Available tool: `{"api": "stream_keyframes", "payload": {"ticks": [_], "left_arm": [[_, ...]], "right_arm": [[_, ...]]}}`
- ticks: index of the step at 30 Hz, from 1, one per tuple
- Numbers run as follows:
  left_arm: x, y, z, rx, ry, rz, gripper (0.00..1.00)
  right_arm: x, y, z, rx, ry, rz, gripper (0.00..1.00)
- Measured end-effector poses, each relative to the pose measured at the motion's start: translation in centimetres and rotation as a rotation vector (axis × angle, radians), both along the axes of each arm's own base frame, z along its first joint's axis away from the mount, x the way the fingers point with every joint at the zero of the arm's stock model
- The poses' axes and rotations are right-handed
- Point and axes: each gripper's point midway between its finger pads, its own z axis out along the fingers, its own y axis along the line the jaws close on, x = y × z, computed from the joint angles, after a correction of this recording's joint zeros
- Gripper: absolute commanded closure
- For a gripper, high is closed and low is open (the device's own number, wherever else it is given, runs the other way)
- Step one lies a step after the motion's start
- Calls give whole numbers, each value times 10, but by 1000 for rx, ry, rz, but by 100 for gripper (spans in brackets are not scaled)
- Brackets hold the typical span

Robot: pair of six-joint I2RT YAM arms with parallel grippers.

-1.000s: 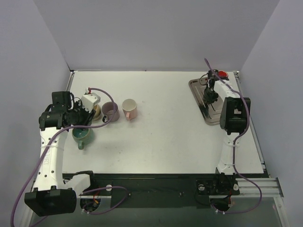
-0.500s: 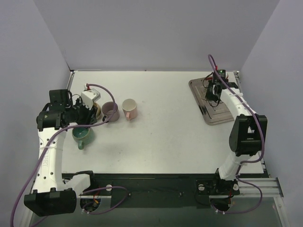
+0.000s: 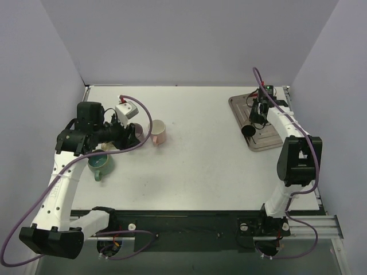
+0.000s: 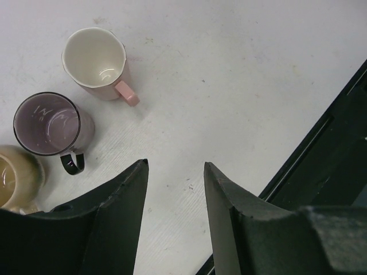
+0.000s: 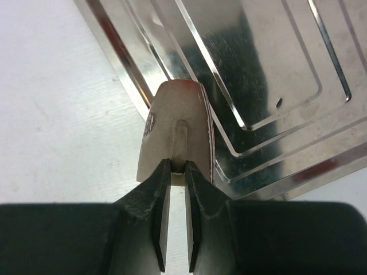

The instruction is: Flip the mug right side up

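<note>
A beige mug hangs over the left rim of the metal tray, and my right gripper is shut on its handle. From above, the mug shows as a dark round shape at the tray's left edge, below the right gripper. I cannot tell which end of the mug faces up. My left gripper hovers open over bare table at the left, with nothing between its fingers.
A pink mug, a purple glass mug and a tan mug stand upright next to the left gripper. A green mug sits nearer the front left. A red object lies at the tray's far end.
The right arm lifted over the tray, and the mug now shows at the tray's left edge. The left arm swung right and up, its jaws a little wider.
</note>
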Motion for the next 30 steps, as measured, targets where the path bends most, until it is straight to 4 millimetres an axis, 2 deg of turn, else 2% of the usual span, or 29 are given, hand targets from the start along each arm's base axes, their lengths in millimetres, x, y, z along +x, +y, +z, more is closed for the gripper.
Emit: {"api": "stream_keyframes", "payload": {"ticks": [2, 4, 10, 11, 12, 14, 17, 22, 26, 30], "left_arm": [[0, -1, 2, 0, -7, 3, 46], [1, -1, 3, 3, -15, 7, 45], [0, -17, -5, 32, 4, -28, 37], [1, -22, -9, 42, 10, -42, 34], [1, -29, -13, 57, 17, -56, 25], [3, -43, -23, 92, 30, -87, 16], [3, -69, -34, 143, 35, -136, 14], [14, -125, -35, 197, -72, -202, 13], [24, -164, -35, 213, -170, -222, 12], [35, -198, -30, 180, -322, -223, 11]], "right_arm": [[-2, -3, -16, -2, 44, -4, 100], [-4, -5, -21, -3, 61, -11, 100], [-4, -1, -10, 33, 31, -25, 100], [-5, 0, -5, 43, 18, -27, 100], [-5, 2, 0, 53, 6, -28, 100], [-8, 6, 15, 79, -31, -29, 100], [-12, 13, 44, 123, -99, -23, 100], [-22, 30, 87, 180, -201, 3, 100], [-27, 49, 94, 219, -208, 27, 100], [-43, 80, 84, 283, -173, 57, 100]]}}
